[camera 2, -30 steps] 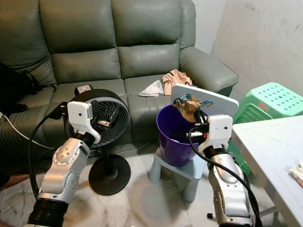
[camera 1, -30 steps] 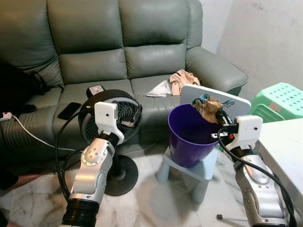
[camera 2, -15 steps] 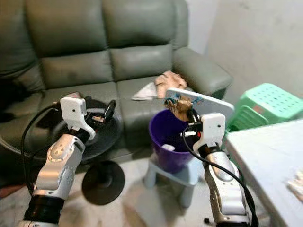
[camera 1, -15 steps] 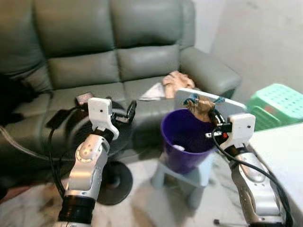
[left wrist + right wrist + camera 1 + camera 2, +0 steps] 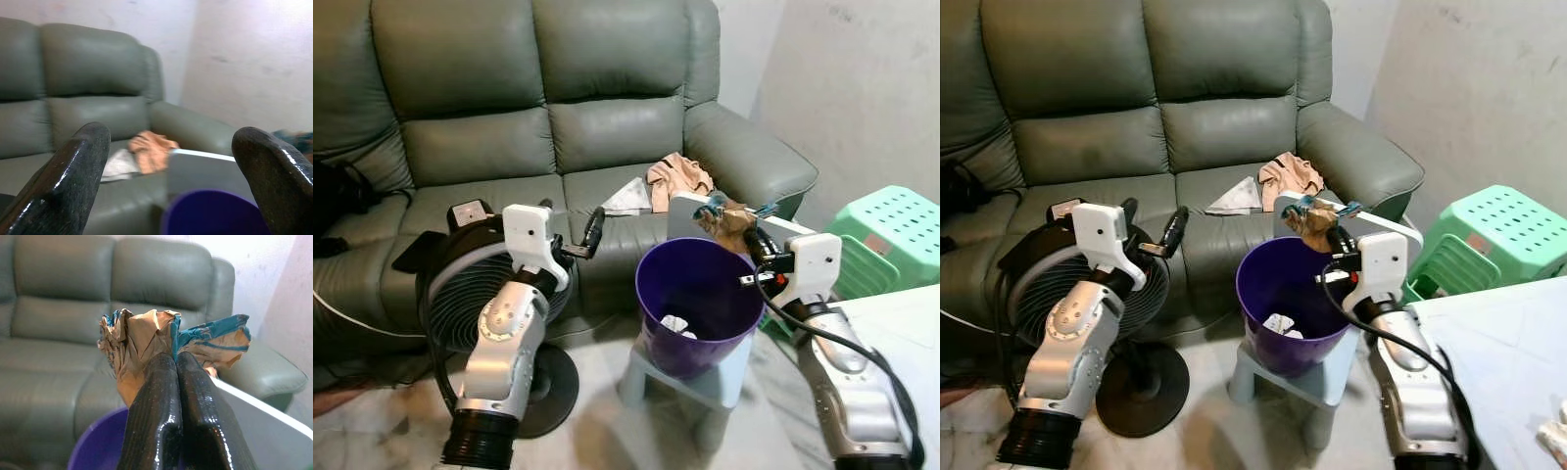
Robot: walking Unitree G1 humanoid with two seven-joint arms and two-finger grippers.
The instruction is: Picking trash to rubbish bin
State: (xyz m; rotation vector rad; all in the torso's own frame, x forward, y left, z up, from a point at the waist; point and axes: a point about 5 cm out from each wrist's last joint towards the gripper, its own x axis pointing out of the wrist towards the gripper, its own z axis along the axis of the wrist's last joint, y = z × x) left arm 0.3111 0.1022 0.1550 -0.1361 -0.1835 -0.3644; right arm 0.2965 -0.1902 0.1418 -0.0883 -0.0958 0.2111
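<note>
Crumpled brown-and-blue paper (image 5: 732, 212) sits pinched in the right gripper (image 5: 751, 238), above the far rim of the bin (image 5: 697, 304). Right wrist: paper (image 5: 146, 342) looks light and soft; fingers clamp its middle. Left wrist: left gripper (image 5: 171, 181) gapes, holding nothing.

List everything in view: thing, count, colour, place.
Sofa: one, grey-green, against the wall.
Rubbish bin: one, purple, on a pale stool, white scrap inside.
Crumpled wrapper: one, brown and blue, above the bin's far rim.
Cloth: one, peach, on the sofa seat.
Fan: one, black, on the floor before the sofa.
Stools: green, stacked, by the wall.
Left gripper: open, raised over the fan.
Right gripper: shut on the wrapper.
</note>
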